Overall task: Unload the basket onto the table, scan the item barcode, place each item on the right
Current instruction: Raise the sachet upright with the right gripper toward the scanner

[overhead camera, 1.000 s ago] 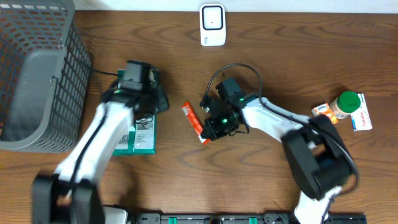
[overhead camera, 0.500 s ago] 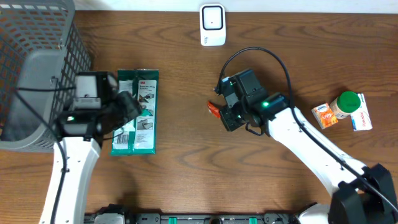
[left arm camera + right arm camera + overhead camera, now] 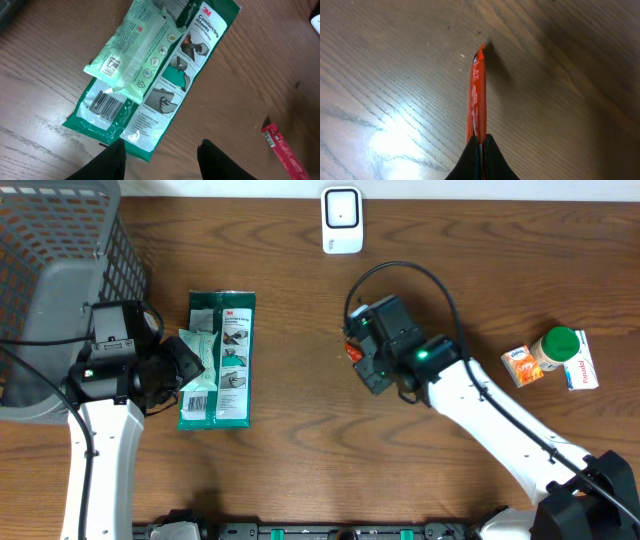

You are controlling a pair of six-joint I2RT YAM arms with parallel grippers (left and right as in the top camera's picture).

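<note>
Here, the right gripper (image 3: pixel 481 146) has its fingers pressed together on one end of a thin red packet (image 3: pixel 476 95), which juts edge-on ahead of them over the wooden table (image 3: pixel 395 75). Across the table, the left gripper (image 3: pixel 162 152) hangs with fingers spread just beside a green glove pack (image 3: pixel 172 85). Farther off, the white scanner (image 3: pixel 341 220) stands at the table's far edge, well apart from the packet.

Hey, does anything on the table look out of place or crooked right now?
A pale green packet lies crooked on top of the 3M glove pack, partly covering it. Nothing looks spilled or torn.
</note>
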